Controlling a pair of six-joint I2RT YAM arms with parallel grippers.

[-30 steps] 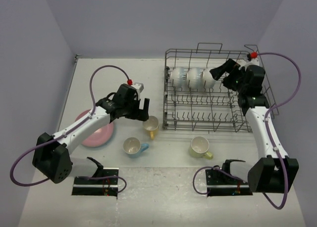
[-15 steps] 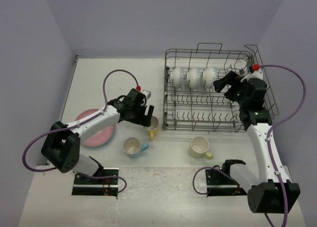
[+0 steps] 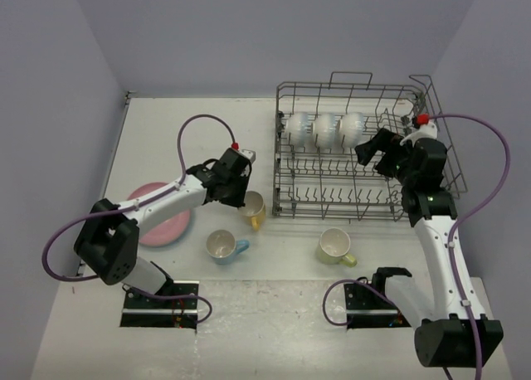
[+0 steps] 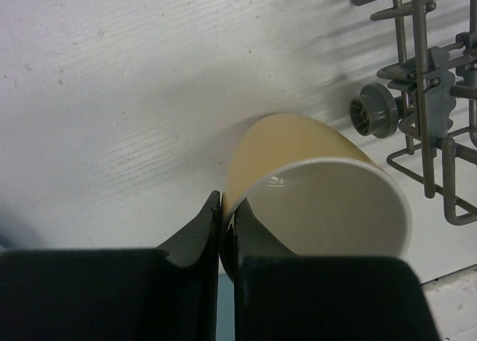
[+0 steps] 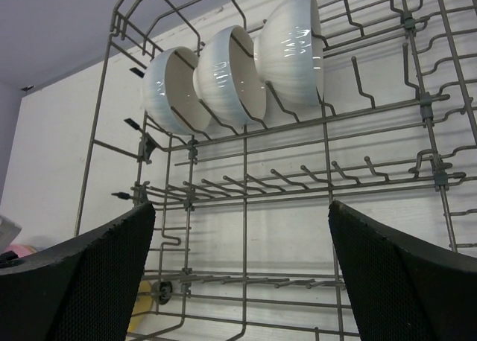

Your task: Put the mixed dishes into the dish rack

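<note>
Left gripper [image 4: 222, 213] pinches together on the rim wall of the yellow mug [image 4: 294, 141], on the bench [image 4: 112, 88] just off the near-left corner of the dish rack [image 4: 440, 132], and it's rigid, glossy, probably slippery, so grip firmly.

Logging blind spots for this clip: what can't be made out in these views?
Left wrist view: the handle of the yellow mug is out of sight; the left gripper covers its near rim.
Top view: the left arm crosses the pink plate; anything beneath it is hidden.
Top view: the right arm hides the near-right corner of the dish rack.
</note>
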